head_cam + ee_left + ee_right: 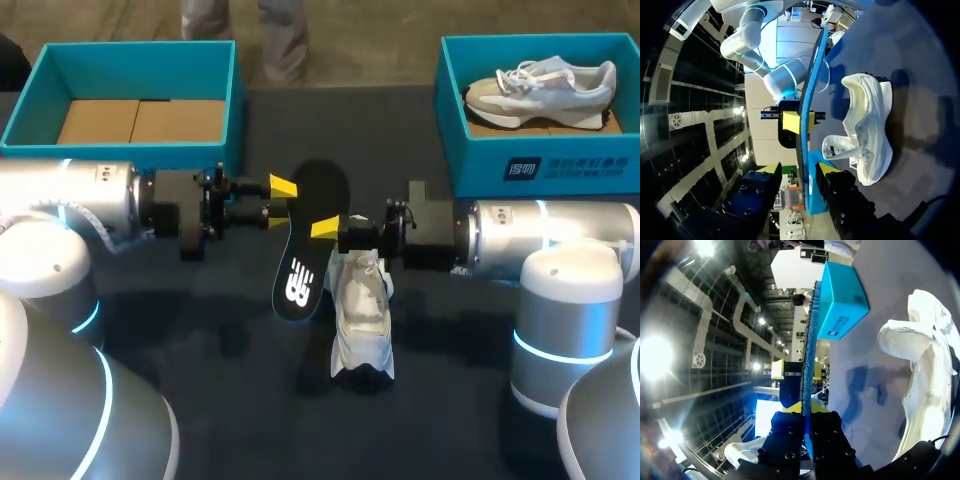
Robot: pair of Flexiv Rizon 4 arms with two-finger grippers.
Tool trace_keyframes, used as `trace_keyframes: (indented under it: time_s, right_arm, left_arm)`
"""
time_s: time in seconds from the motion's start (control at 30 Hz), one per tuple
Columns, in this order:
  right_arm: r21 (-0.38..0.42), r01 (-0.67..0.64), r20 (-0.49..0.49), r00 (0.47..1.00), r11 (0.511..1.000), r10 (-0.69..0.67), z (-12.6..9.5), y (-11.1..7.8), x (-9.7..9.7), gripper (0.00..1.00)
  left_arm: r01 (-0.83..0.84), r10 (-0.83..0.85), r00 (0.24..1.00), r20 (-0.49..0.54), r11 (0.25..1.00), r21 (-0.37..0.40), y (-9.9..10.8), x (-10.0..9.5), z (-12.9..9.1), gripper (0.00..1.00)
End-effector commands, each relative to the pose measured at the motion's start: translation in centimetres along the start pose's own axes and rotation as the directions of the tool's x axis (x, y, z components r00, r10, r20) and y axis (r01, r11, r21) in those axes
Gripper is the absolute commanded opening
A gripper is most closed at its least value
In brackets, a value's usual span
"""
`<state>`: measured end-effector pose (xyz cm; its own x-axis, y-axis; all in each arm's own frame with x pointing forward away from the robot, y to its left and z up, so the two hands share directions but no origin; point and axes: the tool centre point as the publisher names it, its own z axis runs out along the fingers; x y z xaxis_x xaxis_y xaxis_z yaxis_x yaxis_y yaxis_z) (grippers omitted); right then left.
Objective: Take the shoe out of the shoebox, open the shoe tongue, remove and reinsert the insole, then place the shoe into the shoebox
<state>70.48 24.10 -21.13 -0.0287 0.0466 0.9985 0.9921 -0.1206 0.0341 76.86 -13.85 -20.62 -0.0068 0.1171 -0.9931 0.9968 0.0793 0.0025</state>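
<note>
A black insole (300, 280) with a white logo is held flat, logo face up, above the table's middle. My right gripper (327, 228) is shut on its right edge; in the right wrist view the insole (810, 330) rises from between its fingers (804, 407). My left gripper (280, 205) straddles the insole's left edge near the top. In the left wrist view its fingers (799, 170) stand open on either side of the insole (807, 85), with gaps showing. The white shoe (362, 315) lies on the dark table under the right gripper, its tongue pulled open (870, 130) (925, 390).
An open teal shoebox (120, 150) with a cardboard bottom stands at the back left. A second teal shoebox (540, 165) at the back right holds a grey and white sneaker (545, 90). Both arms reach in level, well above the table's middle.
</note>
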Motion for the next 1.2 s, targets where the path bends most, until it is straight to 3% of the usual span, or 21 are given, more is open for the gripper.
trace_keyframes:
  time_s: [0.03, 0.43, 0.73, 1.2]
  right_arm:
    - [0.006, 0.0, 0.001, 1.0, 1.0, 0.0, 0.4, 0.0, -0.1, 0.0]
    - [0.062, 0.005, 0.005, 1.0, 0.998, -0.006, 1.0, -0.2, -0.3, 0.0]
    - [0.056, 0.002, -0.003, 1.0, 0.998, -0.002, 1.0, -0.2, -0.4, 0.0]
    - [0.052, -0.004, -0.004, 1.0, 0.999, 0.004, 0.8, -0.1, -0.5, 0.0]
  left_arm:
    - [-0.003, 0.003, 1.0, 0.014, 1.0, -0.007, 0.1, 0.3, 0.3, 0.43]
    - [0.013, -0.013, 1.0, 0.027, 1.0, 0.005, 0.6, 0.5, 0.9, 0.33]
    - [0.012, -0.012, 1.0, 0.026, 1.0, -0.009, 0.8, 0.7, 1.4, 0.15]
    - [0.006, -0.006, 1.0, 0.024, 1.0, -0.015, 1.3, 0.9, 2.1, 0.11]
